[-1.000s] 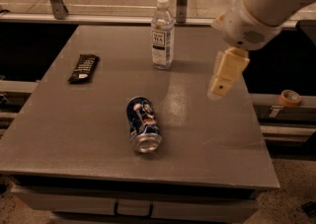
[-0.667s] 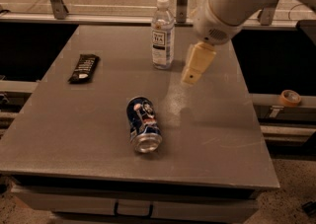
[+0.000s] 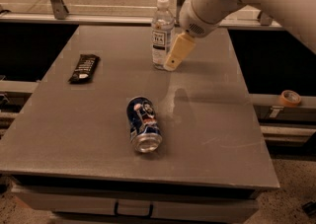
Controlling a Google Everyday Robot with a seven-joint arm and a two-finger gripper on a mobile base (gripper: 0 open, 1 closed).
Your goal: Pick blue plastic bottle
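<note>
1. A dark wrapped snack bar [image 3: 84, 67] lies flat on the grey tabletop [image 3: 212, 104], well to the left of the gripper and at roughly the same depth.
2. A blue soda can [image 3: 144, 124] lies on its side, left of the gripper and well apart from it, closer to the front edge. Its silver end faces the camera.
3. The blue plastic bottle [image 3: 162, 33] stands upright towards the back of the tabletop. It is clear, with a white cap and a white label with dark print. It is immediately left of the gripper.
4. The gripper [image 3: 171, 63] is a pale yellowish piece slanting down and leftward from the white arm [image 3: 217, 1]. Its tip is well above the tabletop, on the bottle's right side. Whether it touches the bottle cannot be told, but it is spread open.
5. A roll of tan tape [image 3: 290, 98] sits on a ledge off the tabletop, far to the right of the gripper.
</note>
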